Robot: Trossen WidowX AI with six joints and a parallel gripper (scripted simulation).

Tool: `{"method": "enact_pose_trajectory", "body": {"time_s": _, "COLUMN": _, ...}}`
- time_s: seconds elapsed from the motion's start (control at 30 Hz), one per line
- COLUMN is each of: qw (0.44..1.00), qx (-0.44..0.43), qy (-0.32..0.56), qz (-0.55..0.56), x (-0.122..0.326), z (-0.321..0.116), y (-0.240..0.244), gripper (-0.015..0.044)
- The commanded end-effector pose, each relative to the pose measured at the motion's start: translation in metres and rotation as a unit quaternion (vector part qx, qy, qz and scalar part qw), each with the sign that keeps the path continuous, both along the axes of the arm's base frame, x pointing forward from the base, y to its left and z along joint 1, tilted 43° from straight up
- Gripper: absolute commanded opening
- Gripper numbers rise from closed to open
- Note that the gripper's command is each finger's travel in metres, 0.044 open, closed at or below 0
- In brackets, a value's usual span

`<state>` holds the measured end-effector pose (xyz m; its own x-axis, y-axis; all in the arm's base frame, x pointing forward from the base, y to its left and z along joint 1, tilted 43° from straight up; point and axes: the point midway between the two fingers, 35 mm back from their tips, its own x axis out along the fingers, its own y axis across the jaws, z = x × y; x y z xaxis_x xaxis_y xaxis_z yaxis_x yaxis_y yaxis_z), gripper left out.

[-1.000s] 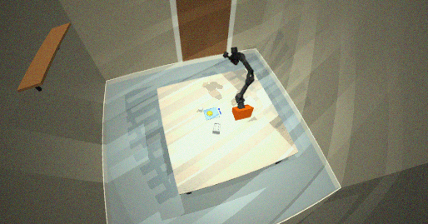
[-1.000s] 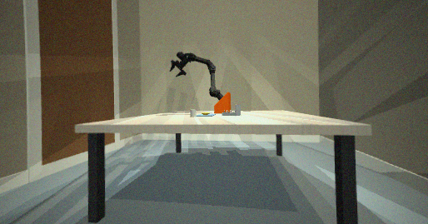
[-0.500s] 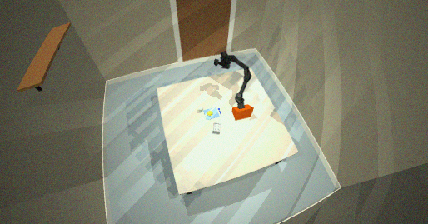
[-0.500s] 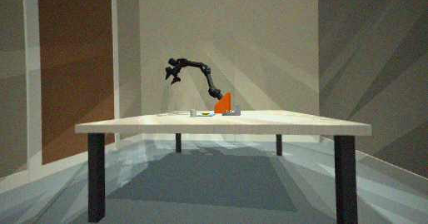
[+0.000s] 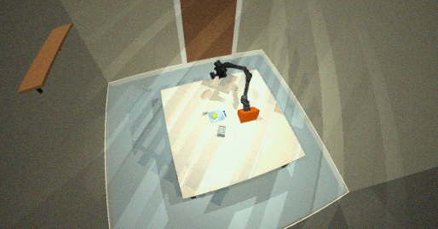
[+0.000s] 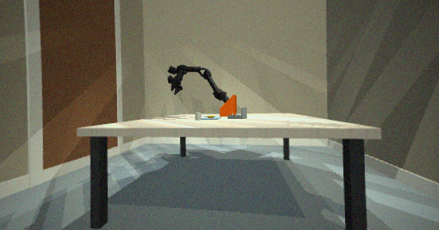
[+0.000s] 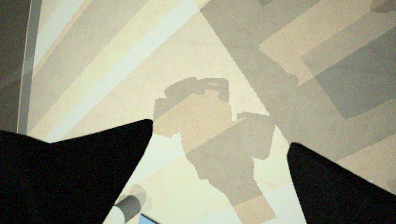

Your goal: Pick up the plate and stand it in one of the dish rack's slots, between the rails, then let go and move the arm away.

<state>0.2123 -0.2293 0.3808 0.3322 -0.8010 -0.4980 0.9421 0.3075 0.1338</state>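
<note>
Wide-open hand hangs high, with the yellow plate down below

Black, two-fingered, the hand (image 5: 216, 75) (image 6: 172, 89) (image 7: 219, 138) has its fingers well apart and nothing between them. It hangs above the pale wooden worktop (image 5: 239, 161) (image 6: 231, 132) (image 7: 165, 65), tipped down, at the end of the black jointed arm (image 5: 247, 80) (image 6: 212, 83). That arm bends up and over from a bright orange wedge-shaped block (image 5: 248, 115) (image 6: 228, 107), which holds up its foot.

Below the hand and off to one side is the small round yellow plate (image 5: 215, 116) (image 6: 210, 117). It seems to lie flat on a light blue flat mat (image 5: 211, 120) (image 6: 205, 118) (image 7: 145, 218), maybe put there so it is easy to spot. A short pale grey round cup or peg (image 5: 204, 113) (image 6: 198, 115) (image 7: 128, 206) stands just beside the mat, nearer the hand.

Farther from the hand than the plate sits the little grey dish rack (image 5: 221, 134) (image 6: 243, 113). Its rails are there to keep a plate on its edge.

Nothing is picked up yet. Next, the hand should go down to the plate's rim, staying open so the rim can fit in. A flat plate may be hard to pinch and could slide.
</note>
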Motion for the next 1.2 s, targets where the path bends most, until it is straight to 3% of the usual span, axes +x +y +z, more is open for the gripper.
{"method": "enact_pose_trajectory", "body": {"time_s": 0.0, "qw": 0.999, "qx": 0.009, "qy": 0.045, "qz": 0.026, "x": 0.022, "z": -0.025, "y": 0.002, "gripper": 0.0400}}
{"method": "enact_pose_trajectory", "body": {"time_s": 0.6, "qw": 0.946, "qx": 0.025, "qy": 0.280, "qz": 0.163, "x": 0.098, "z": -0.150, "y": 0.038, "gripper": 0.0400}}
{"method": "enact_pose_trajectory", "body": {"time_s": 1.17, "qw": 0.820, "qx": 0.003, "qy": 0.496, "qz": 0.286, "x": 0.122, "z": -0.272, "y": 0.101, "gripper": 0.0400}}
